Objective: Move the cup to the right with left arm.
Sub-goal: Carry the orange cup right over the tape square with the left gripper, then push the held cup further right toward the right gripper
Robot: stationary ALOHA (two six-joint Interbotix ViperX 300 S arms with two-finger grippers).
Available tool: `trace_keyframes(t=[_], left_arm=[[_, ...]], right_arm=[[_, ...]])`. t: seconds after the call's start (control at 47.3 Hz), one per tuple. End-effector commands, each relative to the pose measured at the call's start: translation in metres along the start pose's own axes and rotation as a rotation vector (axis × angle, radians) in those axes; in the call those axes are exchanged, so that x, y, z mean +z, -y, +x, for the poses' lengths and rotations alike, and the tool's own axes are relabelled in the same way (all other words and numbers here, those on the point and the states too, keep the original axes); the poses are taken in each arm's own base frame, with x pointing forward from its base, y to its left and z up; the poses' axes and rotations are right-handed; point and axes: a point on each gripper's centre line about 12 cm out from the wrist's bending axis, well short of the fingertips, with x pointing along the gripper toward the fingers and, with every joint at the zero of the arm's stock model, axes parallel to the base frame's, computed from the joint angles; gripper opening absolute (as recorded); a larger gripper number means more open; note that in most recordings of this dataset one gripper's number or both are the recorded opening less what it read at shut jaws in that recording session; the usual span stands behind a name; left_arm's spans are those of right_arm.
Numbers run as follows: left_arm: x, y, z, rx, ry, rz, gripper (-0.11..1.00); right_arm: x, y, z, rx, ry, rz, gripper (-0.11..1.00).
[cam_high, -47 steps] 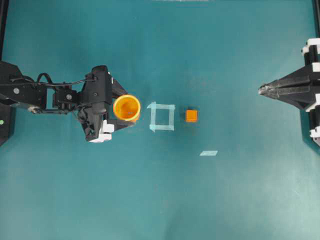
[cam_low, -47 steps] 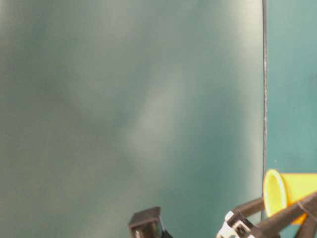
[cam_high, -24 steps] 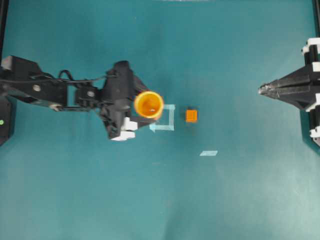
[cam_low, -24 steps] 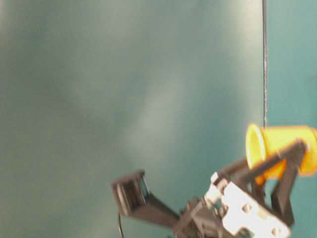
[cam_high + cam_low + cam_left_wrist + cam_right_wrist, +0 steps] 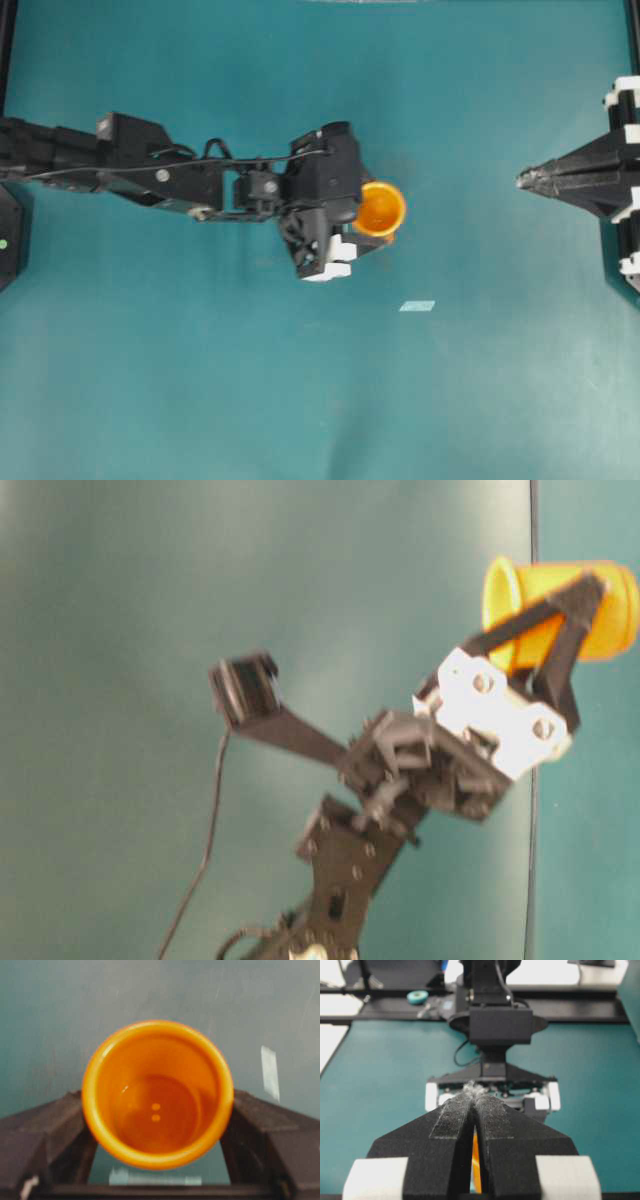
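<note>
The yellow-orange cup stands upright, mouth up, between the fingers of my left gripper, which is shut on it. In the left wrist view the cup fills the middle, with a black finger pressed to each side and the left gripper closed round its wall. The table-level view shows the cup at the top right, clasped by the black fingers. The left arm reaches in from the left edge to past the table's middle. My right gripper rests shut at the right edge, far from the cup.
A small strip of pale tape lies on the teal table below and right of the cup. More tape shows right of the cup in the left wrist view. An orange sliver peeks out under the cup's lower edge.
The left arm has swept right with the cup, from left of the tape square to over where the orange cube lay. The right arm has not moved.
</note>
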Motion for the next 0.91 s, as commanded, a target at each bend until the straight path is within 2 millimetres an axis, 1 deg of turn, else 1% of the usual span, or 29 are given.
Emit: trace_keyframes(t=[0.0,0.169,0.401,0.676,0.887], left_arm=[[0.027,0.004,0.005,-0.007,0.054,0.013,0.69],[0.037,0.009,0.022,-0.015,0.046,0.033,0.69],[0.043,0.015,0.047,-0.025,0.013,0.041,0.69],[0.061,0.016,0.071,-0.023,0.039,0.043,0.69],[0.064,0.016,0.09,-0.022,0.013,0.043,0.68]], right_arm=[[0.015,0.0,0.001,0.001,0.041,-0.002,0.0],[0.015,0.0,0.001,0.0,0.041,-0.003,0.0],[0.016,0.0,0.001,0.001,0.044,-0.008,0.0],[0.017,0.0,0.001,0.001,0.049,-0.009,0.0],[0.018,0.0,0.0,0.001,0.054,-0.012,0.0]])
